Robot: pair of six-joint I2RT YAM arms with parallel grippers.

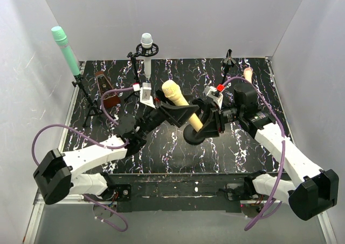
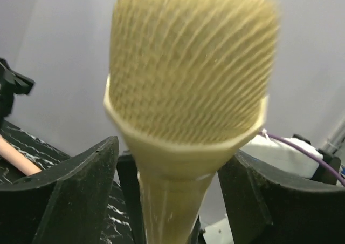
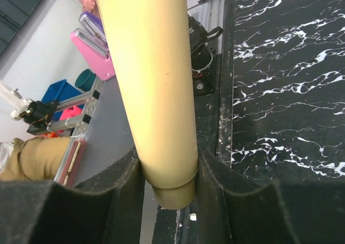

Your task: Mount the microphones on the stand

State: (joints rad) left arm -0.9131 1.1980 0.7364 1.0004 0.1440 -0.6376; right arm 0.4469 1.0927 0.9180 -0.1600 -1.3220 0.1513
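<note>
The yellow microphone (image 1: 180, 101) is held tilted above the table's middle, head up and to the left. My right gripper (image 1: 207, 126) is shut on its lower end (image 3: 161, 93). My left gripper (image 1: 179, 113) is open, its fingers (image 2: 81, 190) on either side of the neck just below the yellow head (image 2: 188, 66) with gaps. The mint green microphone (image 1: 66, 49) sits on a tripod stand (image 1: 89, 106) at the far left. The white microphone (image 1: 146, 52) sits in a ring mount at the back. The peach-pink microphone (image 1: 248, 74) lies at the back right, and also shows in the left wrist view (image 2: 16, 157).
A small black stand (image 1: 229, 60) stands empty at the back right. A round black base (image 1: 193, 136) sits on the marbled table (image 1: 161, 152) under the right gripper. A brown wedge-shaped object (image 1: 110, 95) stands by the tripod. White walls enclose the table on three sides.
</note>
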